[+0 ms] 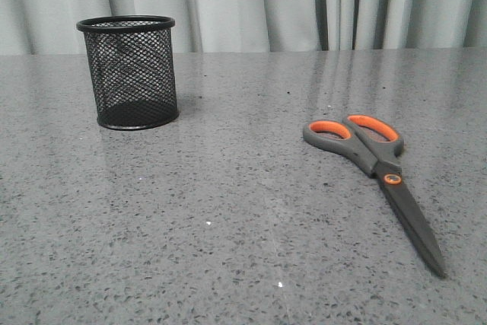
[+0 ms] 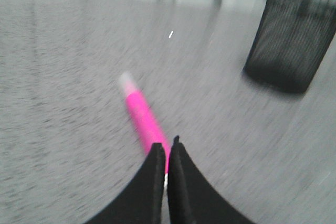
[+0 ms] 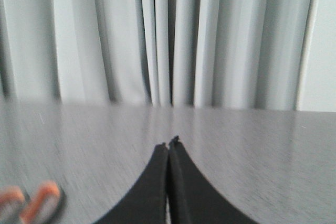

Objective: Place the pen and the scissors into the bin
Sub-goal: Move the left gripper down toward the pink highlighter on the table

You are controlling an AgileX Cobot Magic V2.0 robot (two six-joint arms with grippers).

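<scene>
Pen lying near our left hand; scissors lying on the desk.

Our left hand (image 2: 167, 148) is closed on nothing near the pink pen (image 2: 142, 116), its pale cap pointing away from the fingers, with the mesh bin (image 1: 132, 71) nearby, upright on the grey desk (image 1: 228, 226). The scissors (image 1: 373, 164) lie flat well to the right of the bin, blades together. Our right hand (image 3: 168, 145) has its fingers pressed together on nothing, above the desk near the orange-lined handles.
</scene>
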